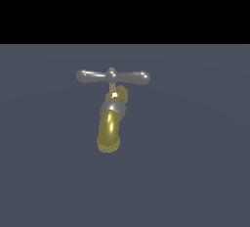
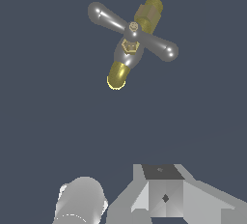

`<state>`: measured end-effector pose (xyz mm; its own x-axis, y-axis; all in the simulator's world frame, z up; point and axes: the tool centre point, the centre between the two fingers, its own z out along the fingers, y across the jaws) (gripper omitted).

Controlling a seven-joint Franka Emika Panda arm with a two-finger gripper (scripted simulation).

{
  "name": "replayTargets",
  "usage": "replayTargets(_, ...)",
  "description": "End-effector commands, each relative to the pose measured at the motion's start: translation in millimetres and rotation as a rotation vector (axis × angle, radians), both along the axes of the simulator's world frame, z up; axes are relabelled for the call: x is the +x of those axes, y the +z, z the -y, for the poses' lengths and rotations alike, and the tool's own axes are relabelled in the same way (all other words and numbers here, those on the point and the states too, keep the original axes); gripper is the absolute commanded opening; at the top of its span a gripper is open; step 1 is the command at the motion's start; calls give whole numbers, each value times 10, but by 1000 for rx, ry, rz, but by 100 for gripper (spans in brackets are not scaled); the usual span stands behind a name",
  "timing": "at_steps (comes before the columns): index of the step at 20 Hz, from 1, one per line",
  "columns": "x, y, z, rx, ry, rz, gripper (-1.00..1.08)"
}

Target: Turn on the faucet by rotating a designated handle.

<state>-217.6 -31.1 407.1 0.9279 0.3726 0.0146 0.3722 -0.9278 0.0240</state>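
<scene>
Wrist view crops the claw [image 2: 164,196], grip unclear, well apart from the handle [image 2: 133,31].

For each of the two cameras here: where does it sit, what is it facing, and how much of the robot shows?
Exterior view: off the arm, facing the faucet spout-first, handle level across; no robot visible.
Wrist view: on the wrist, looking from a distance at the handle and gold spout; grey gripper parts fill the near edge, fingers unclear.
Shared: the faucet and its handle on a plain grey surface.
</scene>
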Motion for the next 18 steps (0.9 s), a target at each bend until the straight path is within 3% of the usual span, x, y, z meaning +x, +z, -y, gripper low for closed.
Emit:
replayTargets(1, 59, -129, 47, 0, 64, -2, -100)
replayTargets(18, 532, -986, 256, -2, 489, -14, -100)
